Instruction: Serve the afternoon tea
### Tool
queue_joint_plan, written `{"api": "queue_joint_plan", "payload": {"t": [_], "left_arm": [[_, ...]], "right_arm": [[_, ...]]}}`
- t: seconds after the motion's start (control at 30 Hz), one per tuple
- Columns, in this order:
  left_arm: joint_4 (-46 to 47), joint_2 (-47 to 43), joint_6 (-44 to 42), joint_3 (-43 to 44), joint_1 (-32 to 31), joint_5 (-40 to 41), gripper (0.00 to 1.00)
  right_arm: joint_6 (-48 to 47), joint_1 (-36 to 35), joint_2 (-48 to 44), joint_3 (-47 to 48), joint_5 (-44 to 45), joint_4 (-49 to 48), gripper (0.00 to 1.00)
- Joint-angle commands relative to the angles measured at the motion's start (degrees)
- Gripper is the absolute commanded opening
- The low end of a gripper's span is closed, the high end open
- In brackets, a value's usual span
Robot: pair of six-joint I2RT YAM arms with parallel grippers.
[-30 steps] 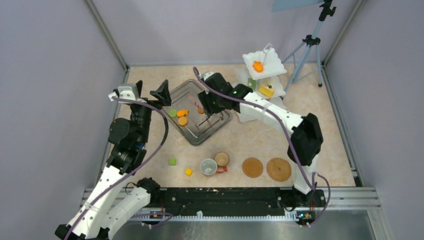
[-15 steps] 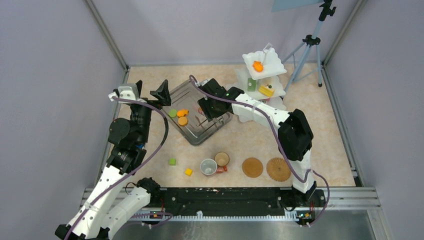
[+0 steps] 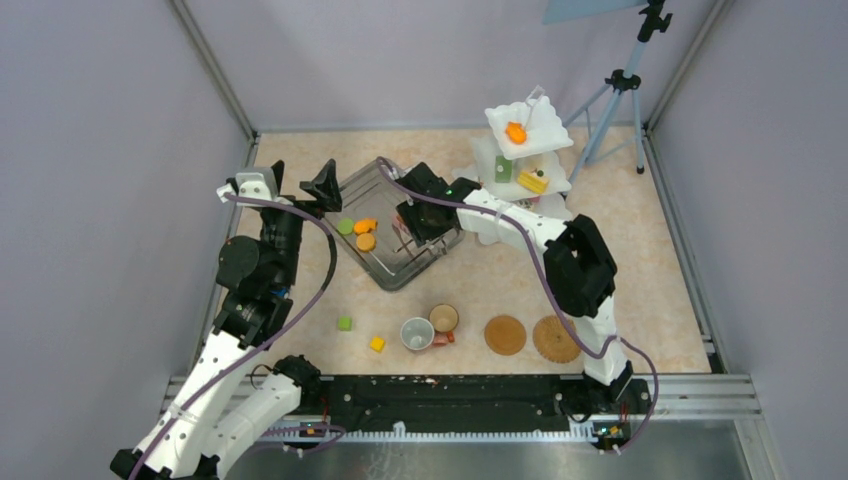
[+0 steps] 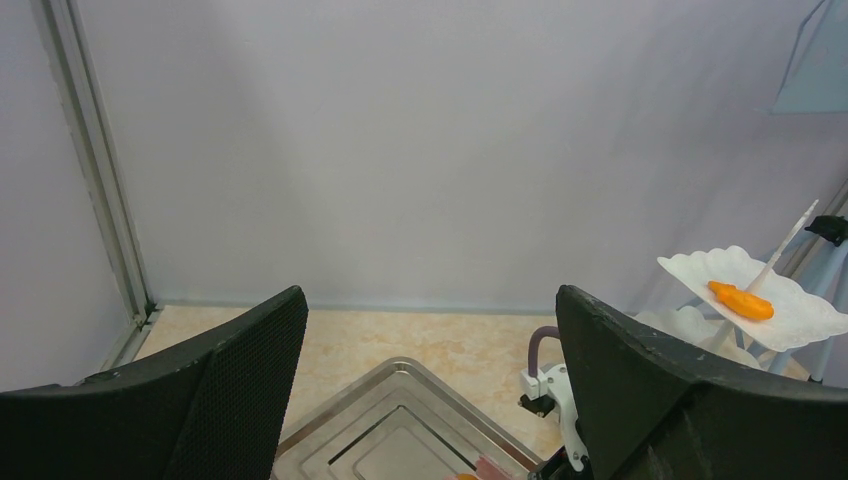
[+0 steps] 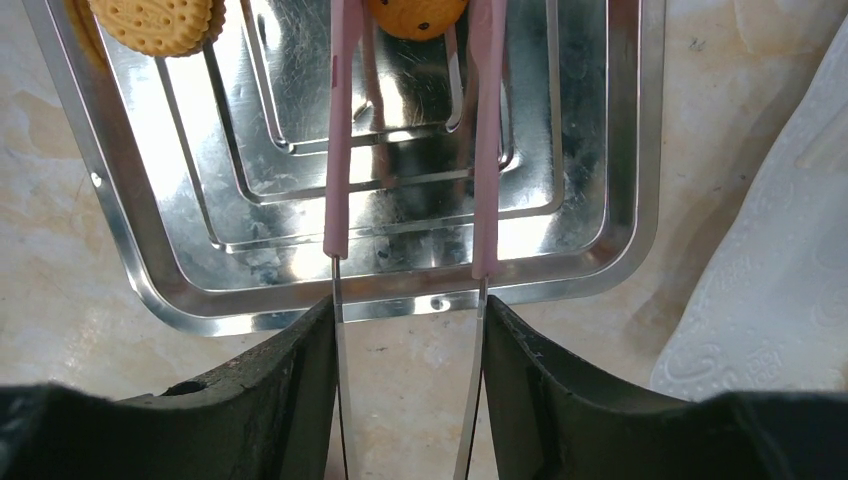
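My right gripper [image 5: 410, 310] is shut on the pink tongs [image 5: 340, 150], pressing their steel arms from both sides. The tong tips straddle an orange dotted pastry [image 5: 417, 15] in the steel tray [image 5: 640, 200]. A yellow biscuit round [image 5: 160, 22] lies near the pastry. From above, the right gripper [image 3: 420, 215] hangs over the tray [image 3: 395, 283], near a green pastry [image 3: 345, 226] and two orange rounds [image 3: 366, 240]. The white tiered stand [image 3: 548, 140] carries an orange piece [image 3: 516, 132] and a yellow wedge [image 3: 533, 182]. My left gripper [image 4: 432, 300] is open and empty, raised by the tray's left corner.
Two cups [image 3: 417, 334] [image 3: 444, 318] stand near the front, with two woven mats [image 3: 505, 335] [image 3: 557, 339] to their right. A green cube [image 3: 344, 323] and a yellow cube [image 3: 377, 344] lie loose. A tripod [image 3: 615, 100] stands at the back right.
The right arm has brought the tongs lower into the tray, their arms squeezed slightly closer. The left arm has not moved.
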State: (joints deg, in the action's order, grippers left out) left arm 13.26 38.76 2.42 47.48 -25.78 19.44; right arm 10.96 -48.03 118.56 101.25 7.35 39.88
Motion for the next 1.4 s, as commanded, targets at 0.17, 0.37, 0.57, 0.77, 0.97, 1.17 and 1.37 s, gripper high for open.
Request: {"api": "queue_joint_plan", "payload": {"t": [0.17, 0.37, 0.57, 0.77, 0.97, 1.17, 1.37], "left_arm": [[1.8, -0.5, -0.3, 1.0, 0.5, 0.2, 0.99], [1.8, -0.4, -0.3, 1.1, 0.5, 0.3, 0.99], [1.9, -0.5, -0.2, 1.0, 0.6, 0.2, 0.99], [1.8, -0.6, -0.2, 1.1, 0.6, 0.1, 0.99], [1.8, -0.6, -0.2, 1.1, 0.6, 0.1, 0.99], [1.8, -0.6, 0.0, 1.1, 0.7, -0.1, 0.99], [1.6, -0.4, 0.3, 1.0, 0.6, -0.3, 0.99]], "right_arm": [[0.3, 0.4, 0.8, 0.3, -0.1, -1.6, 0.47], [0.3, 0.4, 2.5, 1.6, -0.4, -1.5, 0.5], [-0.2, 0.5, 3.6, 2.8, -0.6, -0.8, 0.48], [0.0, 0.6, 1.2, 3.3, -1.0, -0.2, 0.32], [0.6, 0.6, -5.6, 2.5, 0.0, -0.5, 0.2], [2.4, 0.5, -16.9, -2.5, -0.7, -2.0, 0.13], [4.3, 0.7, -32.1, -6.4, 6.2, 2.4, 0.12]]}}
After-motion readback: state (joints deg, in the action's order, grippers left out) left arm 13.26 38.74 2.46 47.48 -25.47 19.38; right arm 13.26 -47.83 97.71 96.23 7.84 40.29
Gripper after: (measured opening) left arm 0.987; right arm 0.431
